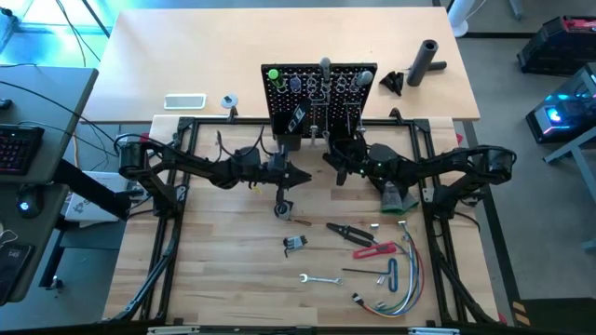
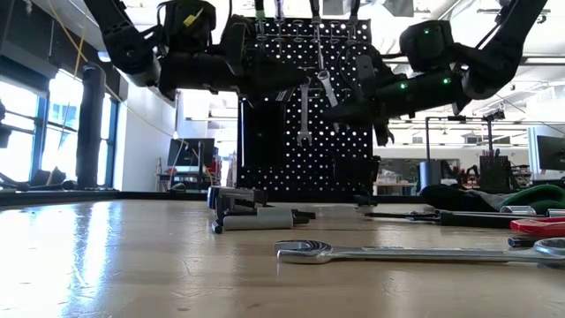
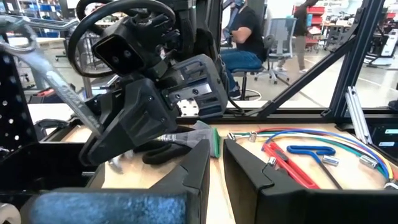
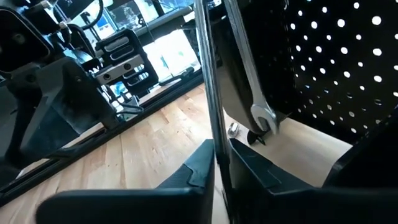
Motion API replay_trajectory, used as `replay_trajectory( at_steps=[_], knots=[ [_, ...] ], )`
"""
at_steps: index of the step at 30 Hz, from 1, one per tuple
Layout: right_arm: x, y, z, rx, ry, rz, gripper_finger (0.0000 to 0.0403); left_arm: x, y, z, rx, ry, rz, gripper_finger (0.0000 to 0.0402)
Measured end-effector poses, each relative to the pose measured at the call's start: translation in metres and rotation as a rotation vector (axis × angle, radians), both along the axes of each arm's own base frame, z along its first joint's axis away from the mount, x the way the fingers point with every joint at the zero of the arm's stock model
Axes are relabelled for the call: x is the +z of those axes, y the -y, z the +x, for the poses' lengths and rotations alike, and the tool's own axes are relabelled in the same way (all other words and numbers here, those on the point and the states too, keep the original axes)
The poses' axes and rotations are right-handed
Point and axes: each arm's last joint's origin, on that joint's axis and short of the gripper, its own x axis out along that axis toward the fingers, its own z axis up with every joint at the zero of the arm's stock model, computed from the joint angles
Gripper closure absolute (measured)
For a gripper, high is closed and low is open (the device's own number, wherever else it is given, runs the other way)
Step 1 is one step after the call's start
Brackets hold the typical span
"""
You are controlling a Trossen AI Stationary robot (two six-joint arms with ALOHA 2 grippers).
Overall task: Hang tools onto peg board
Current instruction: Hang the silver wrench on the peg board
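Observation:
The black peg board (image 1: 319,88) stands upright at the table's far middle, with a green-handled screwdriver (image 1: 273,74) and other tools on its hooks. One silver wrench (image 2: 303,110) hangs straight down its face. A second silver wrench (image 2: 327,88) slants off the board, and its shaft runs between the fingers of my right gripper (image 4: 222,155), which is level in front of the board and open by a narrow gap. My left gripper (image 1: 303,177) waits level just left of it, open a little (image 3: 216,158) and empty. My right gripper comes level at the board from the table's near right, its fingers across the slanted wrench's lower shaft (image 4: 217,146). The shaft lies against one finger (image 4: 200,167); a dark slit shows between it and the other finger. The wrench stays tilted, clear of the table.
On the near table lie black pliers (image 1: 349,231), a red-handled tool (image 1: 377,249), a wrench (image 1: 319,279), a T-handle hex key (image 1: 391,273) and coloured wires (image 1: 407,284). A black cylinder (image 1: 426,60) stands at the far right. A seated person (image 3: 245,37) is beyond the table.

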Motion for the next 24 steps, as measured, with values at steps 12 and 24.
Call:
replay_trajectory(
  at_steps=[12, 24],
  knots=[
    [-0.004, -0.008, 0.002, 0.031, -0.036, 0.022, 0.0289, -0.003, 0.009, 0.001, -0.030, -0.034, 0.008, 0.0362],
    [-0.013, -0.022, 0.003, 0.096, -0.128, 0.052, 0.0260, -0.015, 0.028, 0.002, -0.094, -0.150, 0.019, 0.0362]
  ],
)
